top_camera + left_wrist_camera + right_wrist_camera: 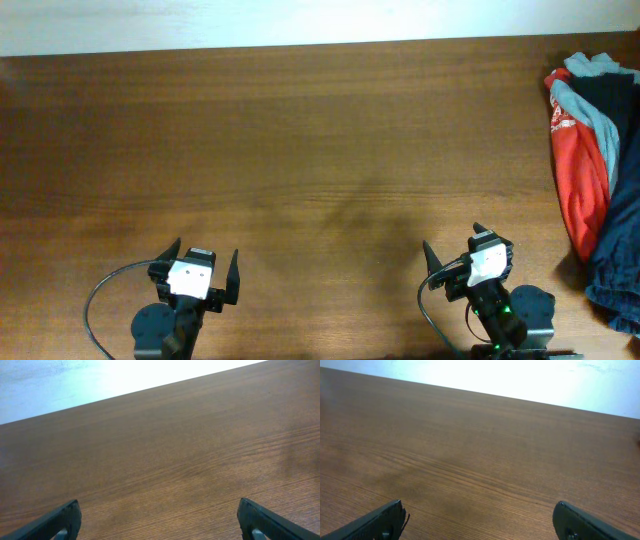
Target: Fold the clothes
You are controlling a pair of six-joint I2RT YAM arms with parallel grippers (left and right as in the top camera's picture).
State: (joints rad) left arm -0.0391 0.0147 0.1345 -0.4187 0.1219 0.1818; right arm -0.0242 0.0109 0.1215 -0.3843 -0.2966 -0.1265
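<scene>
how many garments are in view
3, heaped at the overhead view's right edge: a red garment, a grey-blue garment beside it, a navy garment outermost. More may be hidden.

- Black left gripper had pointed dark fingers, white boxy housing, thin grey looping cable.
- Black right gripper matched; green light glowed behind.

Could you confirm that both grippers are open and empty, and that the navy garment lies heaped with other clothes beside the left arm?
Not quite: the overhead view shows the navy garment heaped with other clothes beside the right arm. The left gripper and right gripper are indeed open and empty.
</scene>
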